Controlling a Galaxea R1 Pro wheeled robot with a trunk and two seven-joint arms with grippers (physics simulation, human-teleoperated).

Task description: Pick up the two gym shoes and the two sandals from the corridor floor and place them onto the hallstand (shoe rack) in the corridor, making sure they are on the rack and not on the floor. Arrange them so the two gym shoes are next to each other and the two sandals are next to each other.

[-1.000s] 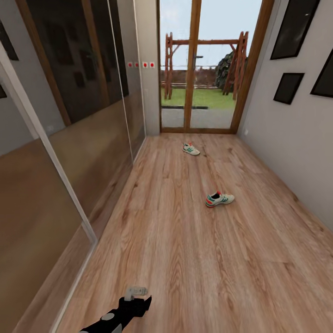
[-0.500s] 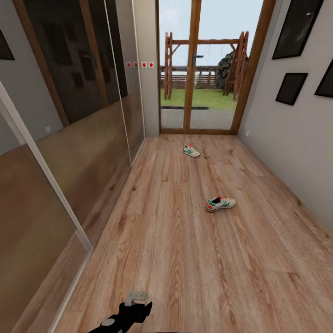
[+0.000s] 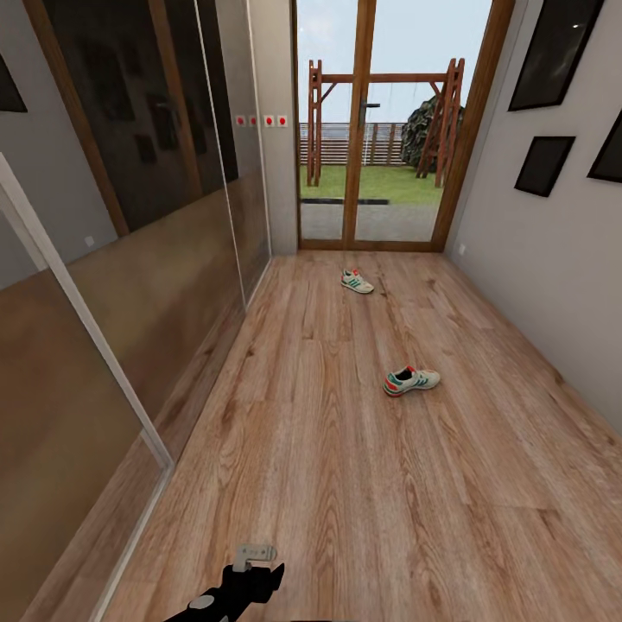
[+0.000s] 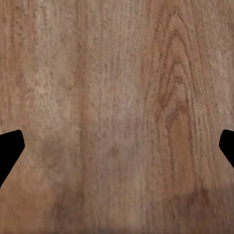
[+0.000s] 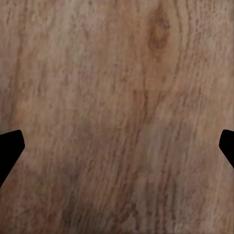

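Down at the lower edge of the head view, the left arm (image 3: 229, 592) is reaching forward low over the corridor floor (image 3: 345, 484), and a small grey part is sitting on its black tip. In the left wrist view the left gripper (image 4: 117, 146) is pointing straight down at the wood planks, with its two dark fingertips (image 4: 9, 148) standing far apart at the sides of the picture, so it is wide and holding nothing. In the right wrist view the right gripper (image 5: 117, 146) is looking at the same kind of planks, also spread wide and empty, with one fingertip (image 5: 9, 148) at each side. The nearer gym shoe (image 3: 411, 379) is lying on the floor well ahead of the left arm and to its right side, with its red-orange heel turned toward the wardrobe side. The farther gym shoe (image 3: 356, 281) is lying much further ahead, near the glass door (image 3: 376, 138), and well apart from the first shoe. Relative to the nearer shoe, the dark glass-fronted wardrobe (image 3: 130, 216) is running along the left side of the corridor and the grey wall (image 3: 553, 259) with black picture frames (image 3: 542, 164) is closing the right side. Between the left arm and the nearer shoe the floor is lying bare, and bare planks are surrounding both shoes.
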